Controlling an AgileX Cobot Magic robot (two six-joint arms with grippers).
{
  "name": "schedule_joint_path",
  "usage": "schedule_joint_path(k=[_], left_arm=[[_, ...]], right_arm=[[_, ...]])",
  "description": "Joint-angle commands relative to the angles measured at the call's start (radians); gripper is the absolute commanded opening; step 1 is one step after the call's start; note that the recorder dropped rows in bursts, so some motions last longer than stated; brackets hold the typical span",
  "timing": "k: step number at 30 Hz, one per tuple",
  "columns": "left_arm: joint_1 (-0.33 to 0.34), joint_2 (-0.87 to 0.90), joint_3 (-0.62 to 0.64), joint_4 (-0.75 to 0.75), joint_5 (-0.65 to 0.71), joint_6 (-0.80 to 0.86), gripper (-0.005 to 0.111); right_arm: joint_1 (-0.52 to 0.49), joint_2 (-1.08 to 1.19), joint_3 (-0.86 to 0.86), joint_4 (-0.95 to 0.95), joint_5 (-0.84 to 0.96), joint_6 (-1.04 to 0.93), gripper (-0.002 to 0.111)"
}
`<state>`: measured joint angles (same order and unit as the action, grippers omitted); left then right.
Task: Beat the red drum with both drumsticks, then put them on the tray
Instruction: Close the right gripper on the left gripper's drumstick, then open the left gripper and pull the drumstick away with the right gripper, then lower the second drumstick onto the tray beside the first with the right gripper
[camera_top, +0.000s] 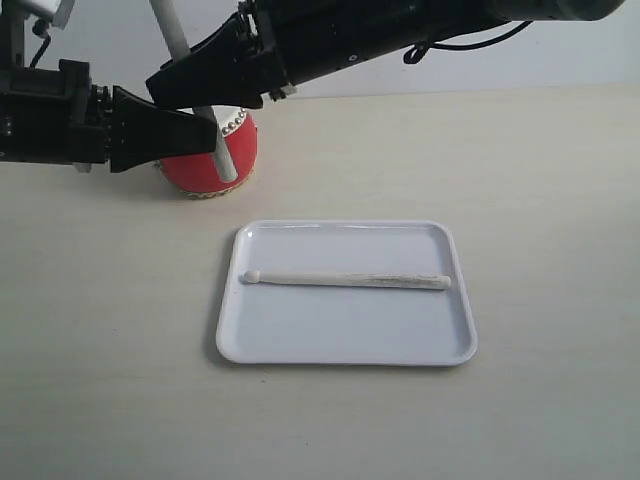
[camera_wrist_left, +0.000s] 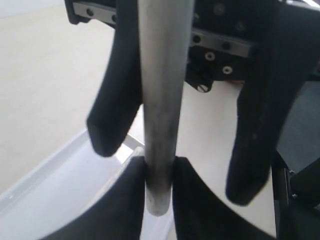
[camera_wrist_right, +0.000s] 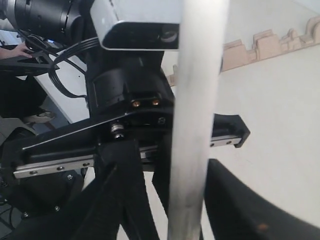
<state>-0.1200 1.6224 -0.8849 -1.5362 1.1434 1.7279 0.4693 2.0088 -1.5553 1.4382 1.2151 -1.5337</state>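
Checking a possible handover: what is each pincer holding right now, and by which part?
Left pincer clamps a drumstick close to one end; right pincer stands open around the shaft, holding nothing.

This is looking like a robotics lab: a bare pale beige worktop (camera_top: 540, 200) is running back to a plain white wall (camera_top: 585, 60), and loose black cables (camera_wrist_right: 67, 47) are trailing behind the machinery.

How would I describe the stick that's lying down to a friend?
Start at the white tray in the middle of the pale table. Across it lies a slim cream drumstick, flat, its rounded tip to the left in the exterior view. The other stick stands tilted in front of the red drum; this one alone lies inside the tray.
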Motion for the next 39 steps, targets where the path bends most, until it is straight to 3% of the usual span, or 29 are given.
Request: schedule_joint_path(k=[1, 7, 12, 15, 20, 22, 24, 30, 33, 39], left_arm=[[0.002, 0.001, 0.002, -0.012, 0.002, 0.004, 0.000], [0.002, 0.001, 0.002, -0.012, 0.002, -0.003, 0.000], [0.002, 0.001, 0.002, -0.016, 0.002, -0.032, 0.002], [0.002, 0.001, 0.002, -0.010, -0.007, -0.032, 0.015], [0.015, -0.008, 0.002, 0.000, -0.076, -0.056, 0.053], [0.040, -0.015, 0.002, 0.009, -0.088, -0.073, 0.066], [0.080, -0.021, 0.002, 0.016, -0.089, -0.103, 0.072], [0.214, -0.030, 0.002, 0.028, -0.089, -0.175, 0.071], [0.261, -0.030, 0.002, 0.028, -0.089, -0.207, 0.071], [0.278, -0.030, 0.002, 0.030, -0.077, -0.223, 0.071]], right_arm=[[0.001, -0.005, 0.005, -0.001, 0.006, 0.022, 0.038], [0.001, -0.005, 0.005, -0.001, 0.006, 0.045, 0.000], [0.001, -0.005, 0.003, 0.014, 0.006, 0.068, 0.000], [0.001, -0.011, 0.003, 0.025, 0.006, 0.095, 0.000], [-0.001, -0.046, -0.001, -0.071, -0.102, 0.173, 0.000], [-0.001, -0.056, -0.024, -0.210, -0.180, 0.265, 0.000], [-0.001, -0.058, -0.064, -0.401, -0.234, 0.404, 0.000], [-0.001, -0.058, -0.127, -0.941, -0.268, 0.696, 0.000], [0.003, -0.042, -0.127, -1.119, -0.232, 0.740, 0.000], [0.009, 0.029, -0.127, -1.237, -0.123, 0.725, 0.000]])
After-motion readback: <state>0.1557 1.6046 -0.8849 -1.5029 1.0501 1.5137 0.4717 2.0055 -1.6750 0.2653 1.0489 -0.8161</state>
